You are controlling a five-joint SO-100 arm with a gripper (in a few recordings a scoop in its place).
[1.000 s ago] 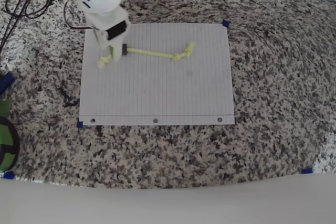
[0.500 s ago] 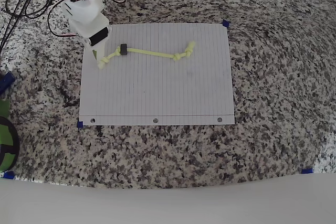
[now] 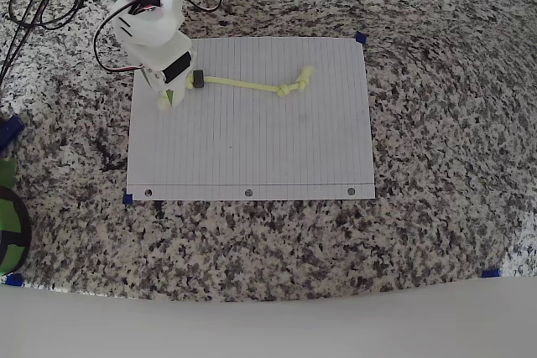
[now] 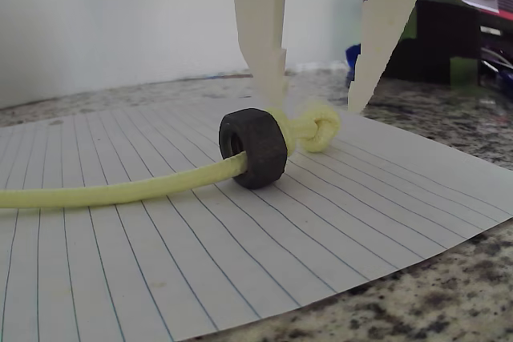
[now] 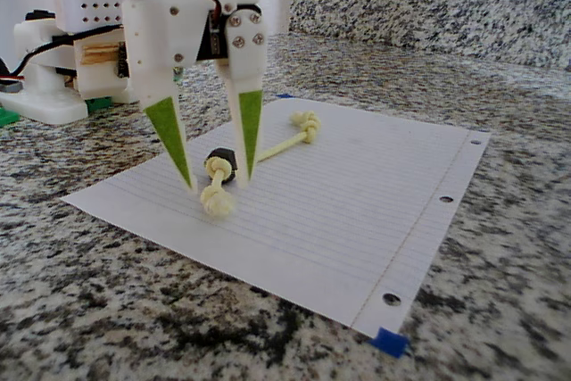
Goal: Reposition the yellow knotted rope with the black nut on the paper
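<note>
The yellow knotted rope (image 3: 252, 85) lies across the upper part of the paper (image 3: 252, 148), one knot at its right end and one at its left. The black nut (image 3: 199, 80) sits on the cord close to the left knot. My gripper (image 3: 172, 94) is open, pointing down, with its tips near the sheet on either side of that left knot. In the wrist view the nut (image 4: 255, 148) stands on edge on the rope (image 4: 120, 191), the knot just behind it between my fingers (image 4: 260, 30). The fixed view shows the gripper (image 5: 217, 185) straddling the rope (image 5: 217, 202) beside the nut (image 5: 221, 165).
The paper lies on a speckled granite counter (image 3: 436, 123) with blue tape marks (image 3: 361, 38) at its corners. Black cables (image 3: 42, 6) curl at the far left. The arm's white base (image 5: 53, 69) stands behind the sheet, and a granite backsplash (image 5: 428, 6) runs along the back.
The gripper swung left toward the paper's edge, then came back right over the rope's left end. Rope and nut lie about where they were.
</note>
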